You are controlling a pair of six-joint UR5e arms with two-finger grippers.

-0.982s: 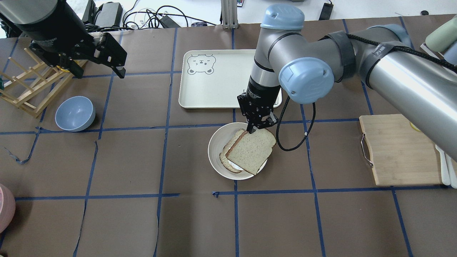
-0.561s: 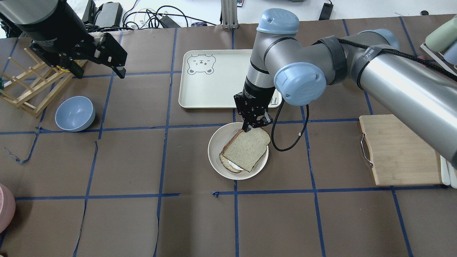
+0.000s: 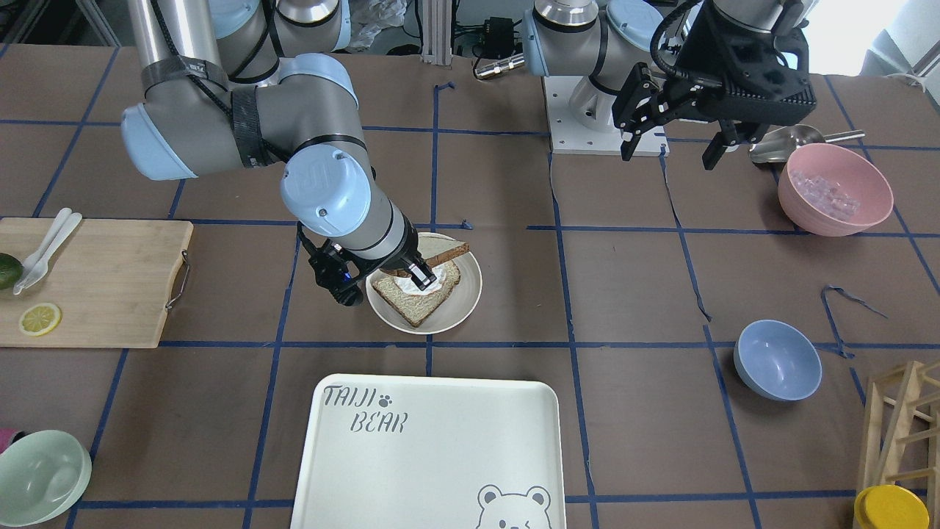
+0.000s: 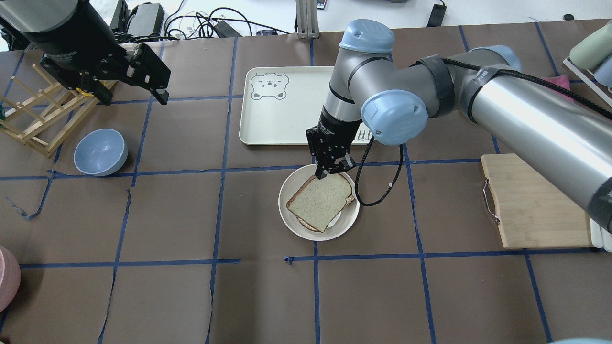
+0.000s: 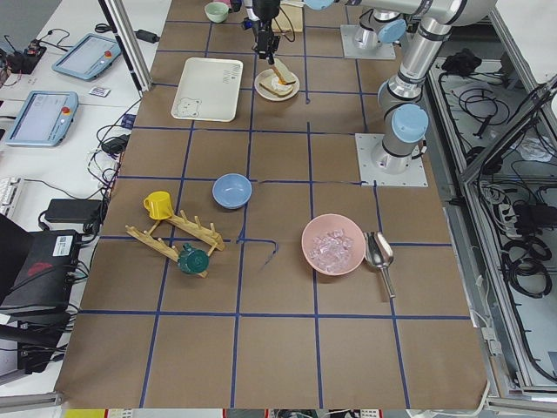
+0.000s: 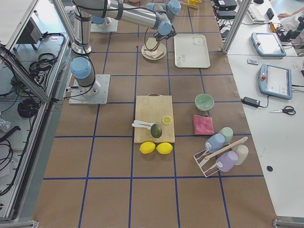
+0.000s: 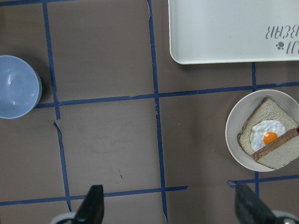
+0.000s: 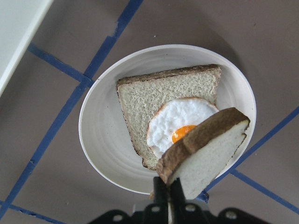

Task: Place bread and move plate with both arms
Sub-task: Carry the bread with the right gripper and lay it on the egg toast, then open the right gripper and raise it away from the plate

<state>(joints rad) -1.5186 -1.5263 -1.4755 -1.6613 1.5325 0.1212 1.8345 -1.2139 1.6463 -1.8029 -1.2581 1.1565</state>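
The small white plate [image 4: 289, 215] sits mid-table and holds a bread slice topped with a fried egg [image 8: 154, 98]. My right gripper [image 4: 330, 171] is shut on the crust edge of the plain bread [image 4: 319, 201] and holds it tilted just above the egg slice. In the right wrist view the bread [image 8: 205, 151] hangs over the plate [image 8: 93, 135] and partly covers the egg. The front view shows the bread [image 3: 444, 252] raised at the plate's far side. My left gripper [image 4: 133, 95] is open and empty, high over the table's far left, away from the plate [image 7: 233, 135].
A large white bear-print tray [image 4: 277, 119] lies just beyond the plate. A blue bowl [image 4: 100, 152] and a wooden rack [image 4: 38, 119] are at the left. A bamboo cutting board [image 4: 535, 200] is at the right. A pink bowl [image 3: 833, 187] stands near the left arm's base.
My right gripper has moved slightly left and down with the bread, so the slice now hangs over the plate and partly covers the egg slice from above. The left arm has not moved.
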